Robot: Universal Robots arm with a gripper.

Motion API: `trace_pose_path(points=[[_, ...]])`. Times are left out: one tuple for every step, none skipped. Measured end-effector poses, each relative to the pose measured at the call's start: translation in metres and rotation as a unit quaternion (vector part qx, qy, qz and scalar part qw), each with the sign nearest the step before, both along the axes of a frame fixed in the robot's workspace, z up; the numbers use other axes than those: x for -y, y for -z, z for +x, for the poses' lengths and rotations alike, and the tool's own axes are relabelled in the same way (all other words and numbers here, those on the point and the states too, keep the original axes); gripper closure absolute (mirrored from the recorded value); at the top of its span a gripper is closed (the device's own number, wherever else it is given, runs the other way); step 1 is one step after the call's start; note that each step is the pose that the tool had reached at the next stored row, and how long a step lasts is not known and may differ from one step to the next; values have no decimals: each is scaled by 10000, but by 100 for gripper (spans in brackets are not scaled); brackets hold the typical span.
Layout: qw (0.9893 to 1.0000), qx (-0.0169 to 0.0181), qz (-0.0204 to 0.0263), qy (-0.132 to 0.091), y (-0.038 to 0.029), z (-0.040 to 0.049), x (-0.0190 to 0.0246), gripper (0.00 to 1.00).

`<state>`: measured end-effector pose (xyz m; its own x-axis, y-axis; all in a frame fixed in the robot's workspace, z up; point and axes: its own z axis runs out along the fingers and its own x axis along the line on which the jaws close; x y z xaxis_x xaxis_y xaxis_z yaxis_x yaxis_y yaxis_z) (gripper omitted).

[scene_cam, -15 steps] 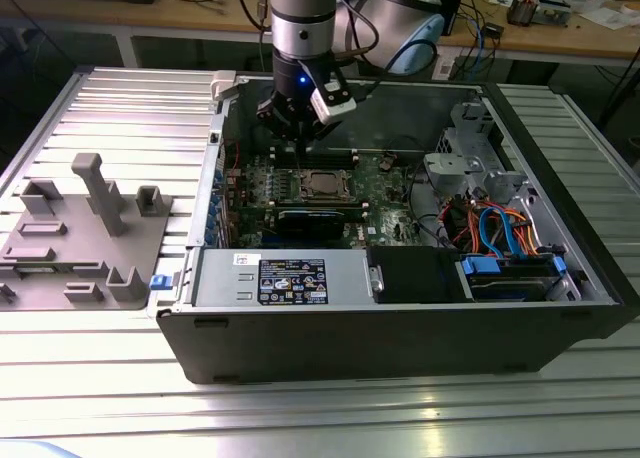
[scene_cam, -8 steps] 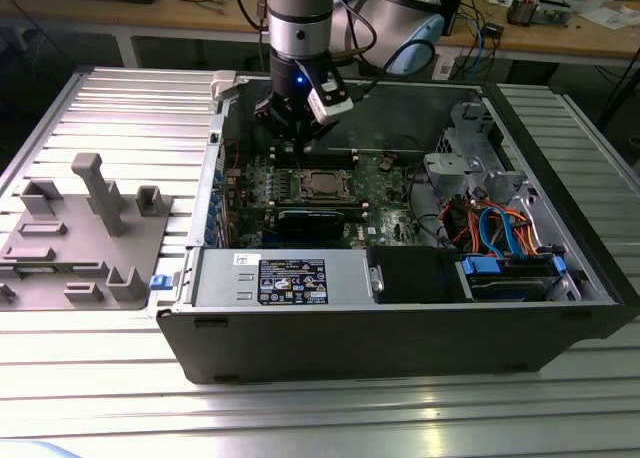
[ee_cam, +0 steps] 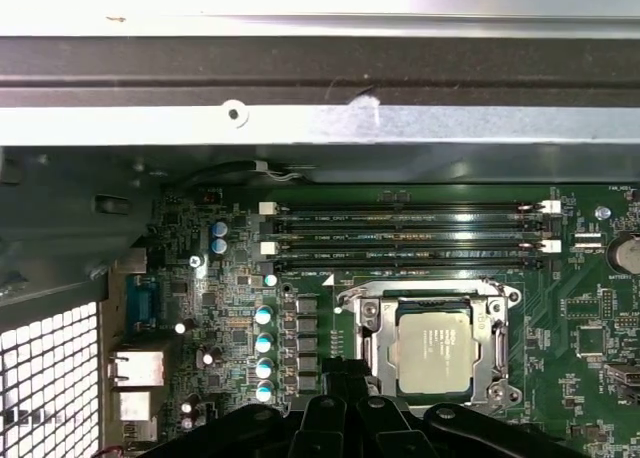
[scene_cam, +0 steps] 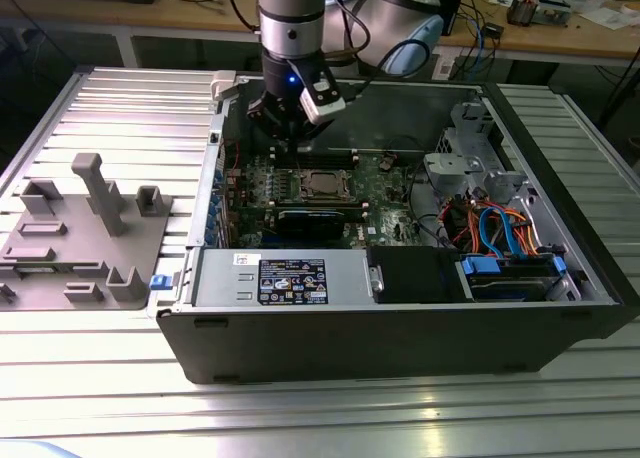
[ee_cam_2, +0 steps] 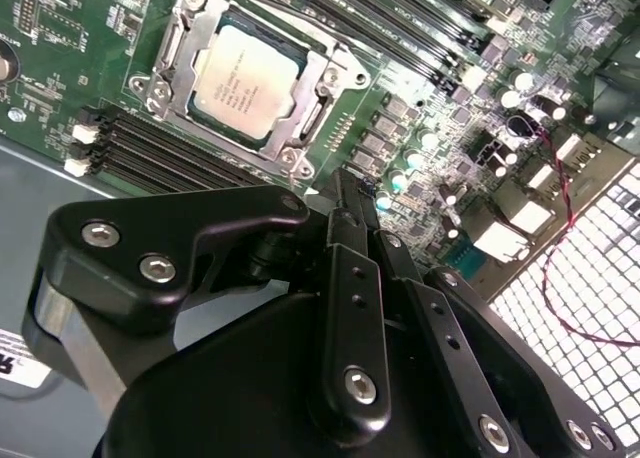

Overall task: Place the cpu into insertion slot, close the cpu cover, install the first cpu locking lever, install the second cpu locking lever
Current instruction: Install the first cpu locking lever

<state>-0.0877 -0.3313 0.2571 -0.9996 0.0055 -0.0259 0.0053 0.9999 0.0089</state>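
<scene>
Gripper [scene_cam: 290,136]: hovers above the back of the board [scene_cam: 385,168], wrist pointing straight down, jaws pinched together on nothing.
Cpu [scene_cam: 323,185]: seated in the board, just toward the exterior view's right of the fingertips and below them; it is square, so no long axis.
Cover [ee_cam: 372,328]: lies flat, framing the cpu.

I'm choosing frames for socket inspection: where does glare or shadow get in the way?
First wrist view: glare washes out the case rim, the cpu is evenly lit. Second wrist view: the dark gripper hides much of the motherboard.
</scene>
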Motion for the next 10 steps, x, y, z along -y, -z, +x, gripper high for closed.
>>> trace_pose_path(points=[[10000, 0, 0, 0, 0, -10, 0, 89], [10000, 0, 0, 0, 0, -22, 0, 89], [10000, 0, 0, 0, 0, -32, 0, 89], [10000, 0, 1, 0, 1, -42, 0, 89], [10000, 0, 0, -1, 0, -55, 0, 89], [10000, 0, 0, 0, 0, -64, 0, 89], [10000, 0, 1, -1, 1, -77, -1, 89], [10000, 0, 0, -1, 1, -88, -1, 89], [10000, 0, 0, 0, 0, -92, -2, 89], [10000, 0, 0, 0, 0, -96, -4, 89]])
